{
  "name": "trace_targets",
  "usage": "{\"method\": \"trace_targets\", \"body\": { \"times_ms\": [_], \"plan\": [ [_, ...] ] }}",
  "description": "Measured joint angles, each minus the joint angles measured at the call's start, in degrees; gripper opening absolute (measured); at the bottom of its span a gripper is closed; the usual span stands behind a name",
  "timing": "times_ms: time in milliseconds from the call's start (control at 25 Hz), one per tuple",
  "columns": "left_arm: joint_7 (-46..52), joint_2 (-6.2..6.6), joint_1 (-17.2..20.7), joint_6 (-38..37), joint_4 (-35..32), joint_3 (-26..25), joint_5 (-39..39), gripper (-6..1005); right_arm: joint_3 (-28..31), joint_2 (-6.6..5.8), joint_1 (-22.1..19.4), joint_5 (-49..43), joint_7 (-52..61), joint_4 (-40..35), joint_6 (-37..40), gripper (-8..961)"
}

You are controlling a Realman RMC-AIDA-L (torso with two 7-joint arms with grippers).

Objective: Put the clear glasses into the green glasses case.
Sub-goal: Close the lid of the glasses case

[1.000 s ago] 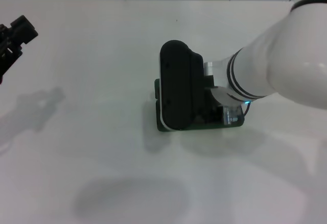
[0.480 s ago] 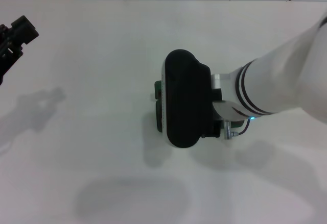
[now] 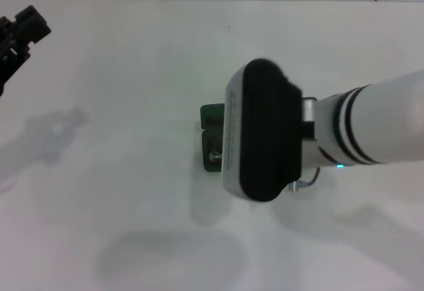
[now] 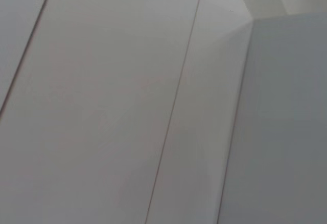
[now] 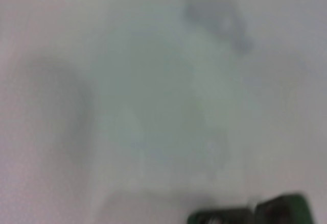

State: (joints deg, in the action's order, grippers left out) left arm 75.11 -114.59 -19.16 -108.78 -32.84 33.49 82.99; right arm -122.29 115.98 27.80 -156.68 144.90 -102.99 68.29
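A: Where is the green case?

B: Near the middle of the white table, head view. Only its left end shows: a green corner and a strip of edge running toward the camera. The rest is under the black housing of the right arm, which reaches in from the right and hangs over the case.

A: Open or closed?

B: Open. There is a small pale glint at the visible lower edge, the left end of the glasses.

A: The clear glasses?

B: In the case. The housing covers all but their left end.

A: Right gripper fingers?

B: Hidden below the wrist block in the head view. Spread or pressed together, cannot tell. The right wrist view is a blur of pale table with soft grey shadows; the case is just a dark green sliver cut off at the frame edge. No fingers in it.

A: Left gripper?

B: Far off at the left edge of the head view, well apart from the case, black and partly cut off by the frame. Finger state not readable. Its wrist view shows only pale wall panels with thin seams.

A: Anything else on the table?

B: Soft arm shadows only.
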Motion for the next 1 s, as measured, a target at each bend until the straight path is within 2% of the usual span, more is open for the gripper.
{"method": "trace_targets", "body": {
  "times_ms": [240,400,520,680,760,800,840,880,1000],
  "plan": [
    [0.4,0.67,-1.0,0.1,0.0,0.0,0.0,171,7.0,-0.34,-5.2,9.3,-5.3,-3.9,-4.1,247],
    [1.6,1.36,-1.1,0.5,-0.1,0.0,0.4,171,18.8,-0.46,-11.0,28.3,-15.4,-6.0,-2.7,246],
    [2.8,1.53,-1.7,0.6,-0.2,0.1,0.5,171,29.7,-0.50,-14.9,45.1,-24.8,-4.1,2.2,250],
    [5.1,1.63,-3.8,1.0,-0.2,0.4,1.1,172,44.4,-0.53,-17.0,65.5,-33.5,5.9,13.8,254],
    [6.1,1.61,-5.3,1.1,-0.2,0.4,2.3,172,52.0,-0.51,-17.1,72.3,-37.3,15.1,19.6,257],
    [6.4,1.53,-5.9,1.2,-0.2,0.4,2.8,172,54.6,-0.52,-17.1,74.2,-38.6,18.3,21.5,258],
    [6.9,1.39,-6.8,1.4,-0.2,0.4,3.4,172,54.6,-0.52,-17.1,74.2,-38.6,18.3,21.5,259],
    [7.3,1.11,-7.6,1.9,-0.2,0.4,3.9,172,65.0,-0.51,-16.3,77.2,-43.0,29.9,27.7,260],
    [8.2,-0.18,-11.1,4.8,-0.2,0.5,5.4,172,74.0,-0.50,-15.4,77.6,-46.5,38.6,31.7,263]
  ]
}}
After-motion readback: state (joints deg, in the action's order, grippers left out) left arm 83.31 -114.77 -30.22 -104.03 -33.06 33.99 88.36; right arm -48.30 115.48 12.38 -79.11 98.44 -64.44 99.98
